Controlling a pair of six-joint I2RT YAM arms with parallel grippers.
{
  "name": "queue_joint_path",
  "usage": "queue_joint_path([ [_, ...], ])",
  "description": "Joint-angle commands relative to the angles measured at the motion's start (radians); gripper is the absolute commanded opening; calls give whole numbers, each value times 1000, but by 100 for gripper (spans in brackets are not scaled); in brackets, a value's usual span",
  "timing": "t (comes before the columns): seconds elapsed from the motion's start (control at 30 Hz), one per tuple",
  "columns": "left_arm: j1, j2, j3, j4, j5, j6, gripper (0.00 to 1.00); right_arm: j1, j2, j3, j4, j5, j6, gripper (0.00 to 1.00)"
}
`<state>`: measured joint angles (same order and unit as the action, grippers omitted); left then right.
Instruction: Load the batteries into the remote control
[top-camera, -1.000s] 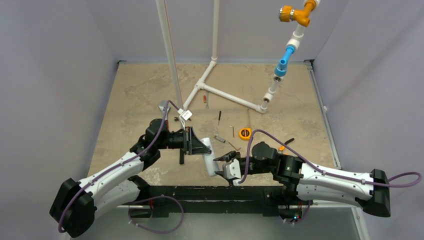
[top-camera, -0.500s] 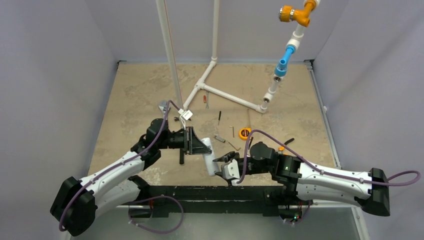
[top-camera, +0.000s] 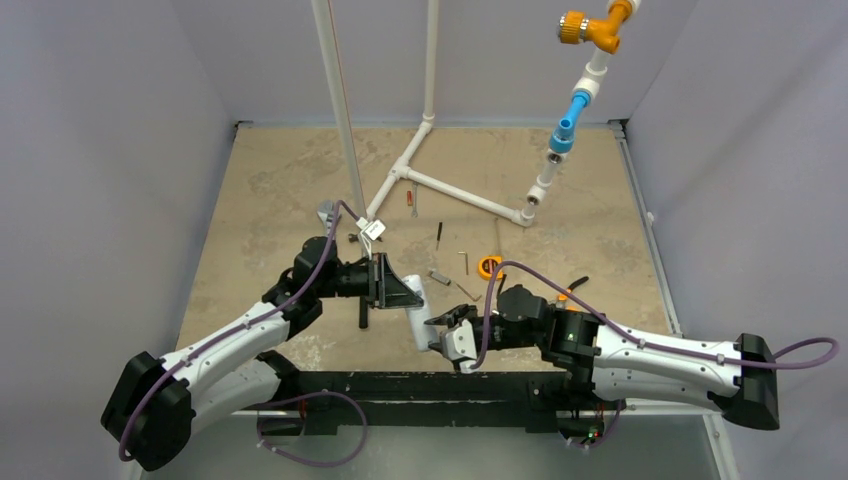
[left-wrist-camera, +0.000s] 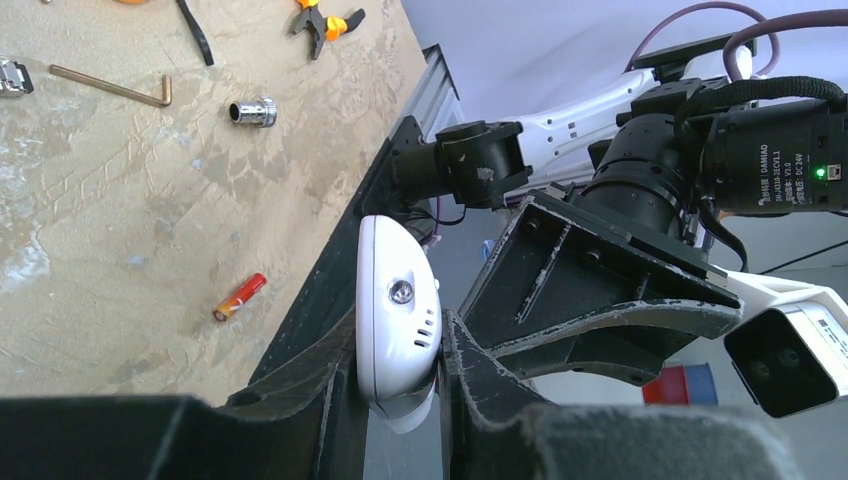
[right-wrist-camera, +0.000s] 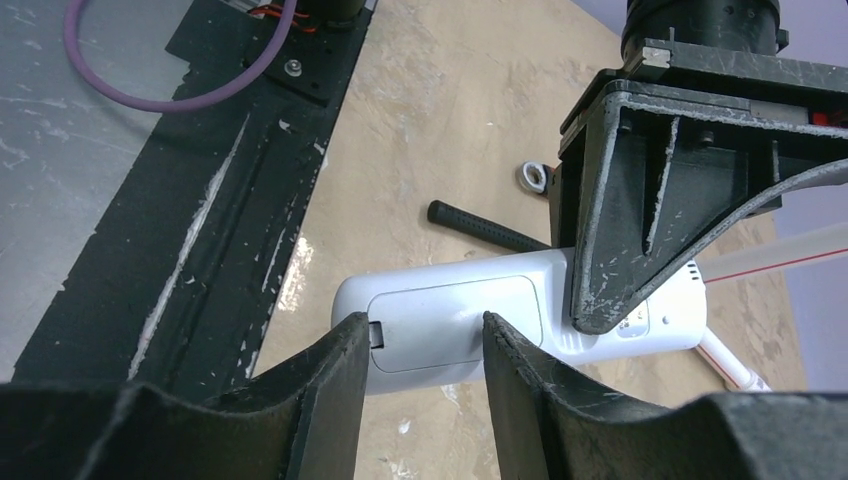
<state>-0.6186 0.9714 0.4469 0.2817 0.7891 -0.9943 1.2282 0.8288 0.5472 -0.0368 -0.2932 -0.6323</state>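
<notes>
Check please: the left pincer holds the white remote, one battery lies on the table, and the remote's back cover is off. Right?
No: the right wrist view shows the back cover still on the remote. The left pincer does hold it, and one battery lies on the table.

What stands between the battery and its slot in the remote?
The cover on the remote's back is still shut, with the open right gripper over it. The battery lies on the table.
</notes>
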Motion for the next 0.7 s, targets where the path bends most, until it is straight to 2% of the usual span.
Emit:
queue_joint_path([
  [0.0,-11,-7,34,76,25,-16,0,2,-16,-2,-30,65,-27,42],
  [0.67,-32,25,23,108,21,-26,0,2,-54,-31,34,138,-41,38],
])
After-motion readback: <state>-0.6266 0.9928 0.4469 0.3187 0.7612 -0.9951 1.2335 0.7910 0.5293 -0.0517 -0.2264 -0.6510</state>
